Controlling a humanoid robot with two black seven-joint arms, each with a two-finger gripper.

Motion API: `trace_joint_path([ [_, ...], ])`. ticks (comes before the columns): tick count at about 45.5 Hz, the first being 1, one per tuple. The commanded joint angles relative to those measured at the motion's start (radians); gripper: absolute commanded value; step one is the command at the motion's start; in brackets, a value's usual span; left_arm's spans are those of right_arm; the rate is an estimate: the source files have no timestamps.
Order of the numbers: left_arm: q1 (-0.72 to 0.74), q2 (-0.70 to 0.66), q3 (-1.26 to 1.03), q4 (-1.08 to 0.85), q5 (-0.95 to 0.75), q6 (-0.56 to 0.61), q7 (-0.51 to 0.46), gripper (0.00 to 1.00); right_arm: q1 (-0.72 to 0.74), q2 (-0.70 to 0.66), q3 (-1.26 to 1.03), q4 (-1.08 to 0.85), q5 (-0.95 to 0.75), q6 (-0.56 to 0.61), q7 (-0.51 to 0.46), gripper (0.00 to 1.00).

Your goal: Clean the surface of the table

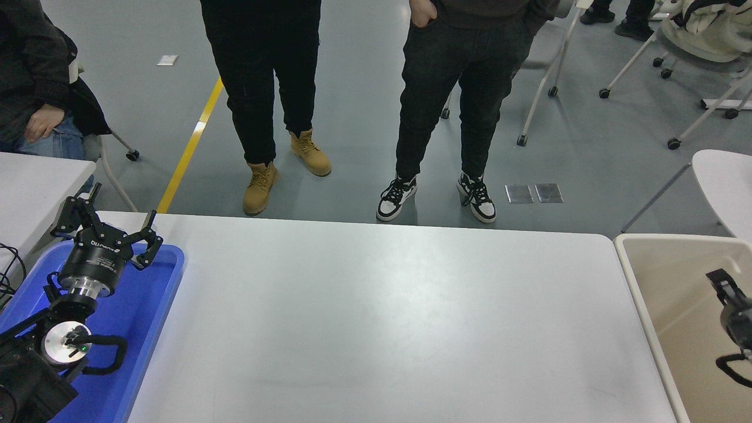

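The table surface (382, 317) is a wide glossy white top with nothing lying on it. My right gripper (727, 289) hangs at the right edge of the picture, over the inside of the beige bin (630, 276), off the table's right end. It is open and holds nothing; only one finger (719, 280) shows, the rest is cut off by the frame. My left gripper (111, 226) stays parked at the lower left, open above the blue tray (154, 305).
Two people stand at the far edge, their shoes (261, 188) (397, 197) close to the table. A seated person (35, 88) is at the upper left by a smaller white tabletop (32, 188). Wheeled chairs (693, 53) stand at the upper right.
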Motion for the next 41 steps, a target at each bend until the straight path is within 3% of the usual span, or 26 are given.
trace_joint_path([
  [1, 0.000, 0.000, 0.000, 0.000, 0.000, 0.000, 0.000, 1.00, 0.150, -0.031, 0.170, 0.018, 0.000, 0.000, -0.006, 0.99],
  [15, 0.000, 0.000, 0.000, 0.000, 0.000, 0.000, 0.000, 1.00, 0.271, -0.051, 0.228, 0.028, 0.002, 0.000, 0.016, 0.98],
  [23, 0.000, 0.000, 0.000, 0.000, 0.000, 0.000, 0.000, 1.00, 0.316, -0.065, 0.388, 0.067, 0.014, 0.003, 0.038, 0.99],
  [41, 0.000, 0.000, 0.000, 0.000, 0.000, 0.000, 0.000, 1.00, 0.281, -0.166, 0.711, 0.427, 0.012, 0.004, 0.076, 0.99],
])
